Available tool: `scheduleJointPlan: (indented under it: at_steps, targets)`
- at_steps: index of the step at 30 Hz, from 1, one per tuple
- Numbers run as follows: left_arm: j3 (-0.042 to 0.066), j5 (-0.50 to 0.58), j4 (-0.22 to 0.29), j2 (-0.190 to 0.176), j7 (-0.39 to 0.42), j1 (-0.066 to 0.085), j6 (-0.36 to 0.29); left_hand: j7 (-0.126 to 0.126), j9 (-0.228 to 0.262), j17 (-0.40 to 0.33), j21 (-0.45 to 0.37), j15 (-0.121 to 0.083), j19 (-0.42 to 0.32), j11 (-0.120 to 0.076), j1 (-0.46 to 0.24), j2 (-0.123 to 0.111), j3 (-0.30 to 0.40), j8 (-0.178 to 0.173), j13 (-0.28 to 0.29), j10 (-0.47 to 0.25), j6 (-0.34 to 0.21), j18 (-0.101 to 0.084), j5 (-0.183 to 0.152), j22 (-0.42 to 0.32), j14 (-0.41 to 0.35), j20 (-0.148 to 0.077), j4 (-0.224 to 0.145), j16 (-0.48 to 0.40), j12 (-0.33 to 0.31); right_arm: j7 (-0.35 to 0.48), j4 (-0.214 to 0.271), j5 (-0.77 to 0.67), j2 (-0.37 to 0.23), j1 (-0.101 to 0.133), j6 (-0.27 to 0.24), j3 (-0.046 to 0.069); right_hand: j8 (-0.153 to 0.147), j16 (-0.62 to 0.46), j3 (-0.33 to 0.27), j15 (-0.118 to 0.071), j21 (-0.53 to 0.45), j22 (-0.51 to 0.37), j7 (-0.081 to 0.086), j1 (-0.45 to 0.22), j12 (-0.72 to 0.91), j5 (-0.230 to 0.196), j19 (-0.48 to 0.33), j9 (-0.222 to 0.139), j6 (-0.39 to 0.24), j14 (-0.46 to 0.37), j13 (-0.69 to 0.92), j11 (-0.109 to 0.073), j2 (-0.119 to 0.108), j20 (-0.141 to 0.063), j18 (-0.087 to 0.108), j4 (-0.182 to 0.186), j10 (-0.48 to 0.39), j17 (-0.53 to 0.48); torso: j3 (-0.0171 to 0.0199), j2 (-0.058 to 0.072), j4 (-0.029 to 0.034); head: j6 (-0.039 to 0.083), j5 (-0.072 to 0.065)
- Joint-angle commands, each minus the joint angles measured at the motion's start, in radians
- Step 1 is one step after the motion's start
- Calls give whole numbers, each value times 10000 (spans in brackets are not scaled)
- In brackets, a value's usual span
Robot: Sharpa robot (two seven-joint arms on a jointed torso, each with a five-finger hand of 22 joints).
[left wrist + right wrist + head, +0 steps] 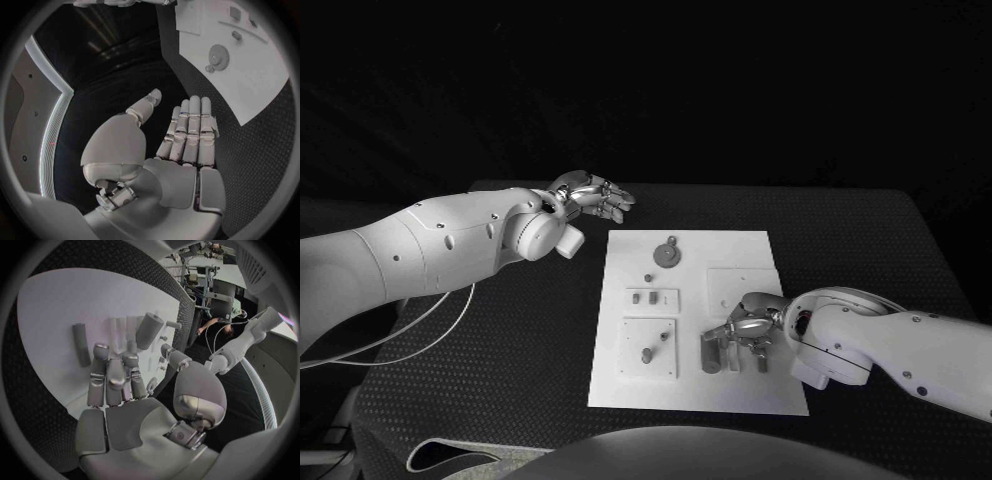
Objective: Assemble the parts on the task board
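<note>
Resting over the lower right part of the board (687,320), the right hand (750,325) lies palm down with its fingers stretched toward a grey bar (80,344) (the fingertips stop just beside it, and I cannot tell whether they touch). Nothing sits in that hand. A short cylinder (149,330) lies on its side near its thumb. The left hand (589,195) hovers off the board's far left corner above the black table (877,230), fingers straight and together, thumb apart, holding nothing. A gear (669,254) lies near the board's far end, small pegs (651,296) at mid-board.
</note>
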Motion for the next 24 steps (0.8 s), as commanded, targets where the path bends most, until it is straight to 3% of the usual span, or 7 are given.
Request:
scheduleJointPlan:
  at_steps: [1, 7, 14, 18, 24]
  targets:
    - [6, -11, 27, 5, 47, 13, 134, -12, -15, 10, 56, 63, -40, -2, -84, -10, -3, 56, 15, -90, -93, 25, -8, -12, -2, 15, 44, -71, 45, 103, 39, -205, -12, -27, 65, -18, -60, 20, 3, 21, -61, 162, 37, -21, -55, 31, -74, -6, -54, -78, 12, 19, -13, 11, 140, 44, -24, -12, 4, 1, -2, -5, 1]
    - [6, -11, 25, -1, 46, 13, 126, -12, -16, 11, 55, 64, -44, -1, -83, -13, -3, 57, 15, -94, -94, 25, -8, -13, -6, 15, 45, -74, 46, 1183, 215, -560, -181, -27, -253, -16, 26, 72, 16, -15, -17, 173, -11, 430, -5, 32, -38, 48, 78, -6, 35, -26, 64, -35, 140, -307, 18, 45, 14, -1, -4, 29, -18]
    - [5, -11, 25, -11, 54, 13, 103, -13, -17, 12, 54, 65, -48, -1, -79, -13, 0, 60, 16, -95, -93, 24, -8, -15, -10, 16, 46, -79, 48, 2679, 517, -1486, -540, -10, -903, -9, 153, 144, -19, -82, 42, 166, -80, 1481, 174, 32, 67, 157, 237, 161, 121, -93, 222, -82, 140, -1248, 166, 152, 15, -1, -6, 43, -33]
    - [5, -11, 25, -16, 63, 13, 101, -14, -18, 14, 54, 66, -51, -2, -75, -13, 2, 64, 17, -95, -90, 24, -8, -16, -12, 17, 46, -81, 51, 3504, 669, -2360, -695, 37, -949, -5, 330, 185, -31, -144, 74, 156, -160, 2369, 380, 32, 144, 328, 422, 269, 246, -167, 285, -99, 140, -1940, 254, 233, 11, -1, -12, 44, -53]
    - [5, -11, 29, -21, 66, 13, 115, -15, -18, 16, 54, 67, -53, -3, -71, -12, 4, 68, 18, -93, -88, 25, -8, -17, -13, 18, 47, -84, 55, 4429, 785, -4115, -721, 39, -509, -7, 592, 196, -165, -201, 80, 149, -260, 3072, 524, 30, 199, 657, 652, 307, 344, -253, 371, -61, 140, -2451, 289, 232, 13, 1, -14, 42, -65]
